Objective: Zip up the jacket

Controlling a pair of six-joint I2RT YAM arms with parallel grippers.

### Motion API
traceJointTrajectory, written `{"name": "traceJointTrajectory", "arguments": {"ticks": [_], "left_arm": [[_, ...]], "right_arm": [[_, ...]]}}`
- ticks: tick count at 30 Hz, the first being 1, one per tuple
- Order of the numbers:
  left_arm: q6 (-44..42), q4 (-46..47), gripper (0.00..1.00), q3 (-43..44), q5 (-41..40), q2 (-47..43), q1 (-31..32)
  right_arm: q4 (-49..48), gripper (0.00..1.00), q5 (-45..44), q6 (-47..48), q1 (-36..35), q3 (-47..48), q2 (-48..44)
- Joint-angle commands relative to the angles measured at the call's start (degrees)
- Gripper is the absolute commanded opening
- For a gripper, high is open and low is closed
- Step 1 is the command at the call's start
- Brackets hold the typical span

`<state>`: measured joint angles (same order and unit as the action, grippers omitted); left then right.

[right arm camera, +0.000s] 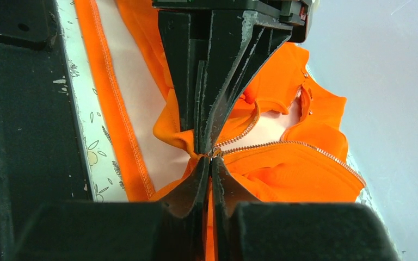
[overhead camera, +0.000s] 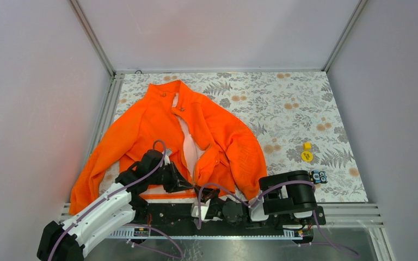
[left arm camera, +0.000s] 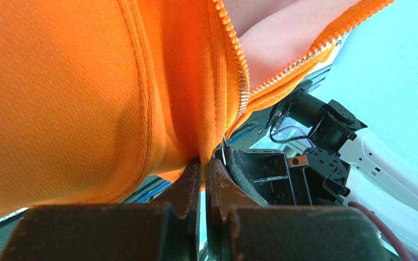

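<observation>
The orange jacket (overhead camera: 217,136) lies front up on the floral table (overhead camera: 294,103), collar at the far end and hem by the arm bases. Its front is open, showing pale lining (overhead camera: 189,147). My left gripper (left arm camera: 203,163) is shut on the orange fabric at the bottom of the front edge, beside the zipper teeth (left arm camera: 243,81). My right gripper (right arm camera: 211,157) is shut exactly where the two zipper rows (right arm camera: 283,144) meet at the bottom. The left gripper (right arm camera: 202,147) comes down from above and meets it tip to tip. From above, both grippers (overhead camera: 189,185) (overhead camera: 208,191) sit at the hem's middle.
A small yellow object (overhead camera: 306,154) and a small blue-and-black item (overhead camera: 318,175) lie on the table to the right of the jacket. Metal rails (overhead camera: 354,209) run along the near edge, and grey walls close in the left, right and back.
</observation>
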<state>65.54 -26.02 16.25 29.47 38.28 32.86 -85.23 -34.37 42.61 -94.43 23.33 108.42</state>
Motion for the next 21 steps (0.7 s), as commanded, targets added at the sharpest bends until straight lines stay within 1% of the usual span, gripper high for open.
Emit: {"name": "traceJointTrajectory", "arguments": {"ticks": [1,3,7,9,13,16,18,21], "left_arm": [[0.8,1.6,0.0,-0.6,3.7,-0.7,0.0],[0.8,1.5,0.0,-0.7,3.7,-0.6,0.0],[-0.4,-0.5,0.0,-0.2,2.3,-0.2,0.0],[-1.5,-2.3,0.0,0.7,1.2,0.3,0.0],[-2.9,-4.5,0.0,1.9,-0.5,1.8,-0.1],[-2.9,-5.1,0.0,1.9,-1.7,1.9,0.0],[-2.9,-5.6,0.0,1.6,-2.3,1.4,0.0],[-2.9,-6.8,0.0,1.5,-3.0,1.0,0.1]], "right_arm": [[-10.7,0.03,0.6,-1.1,0.3,0.7,-0.1],[-10.7,0.0,-0.3,-1.2,0.4,0.7,-0.2],[-10.7,0.0,-2.1,-0.9,0.5,0.1,-1.5],[-9.2,0.0,-3.9,-1.2,0.6,0.5,-2.7],[2.6,0.0,-3.9,-3.2,0.9,3.4,-6.7],[9.4,0.0,-4.1,-5.5,1.9,6.1,-9.0],[15.1,0.0,-3.0,-6.0,2.6,7.8,-10.4],[25.9,0.0,1.2,-10.2,5.0,10.8,-12.9]]}}
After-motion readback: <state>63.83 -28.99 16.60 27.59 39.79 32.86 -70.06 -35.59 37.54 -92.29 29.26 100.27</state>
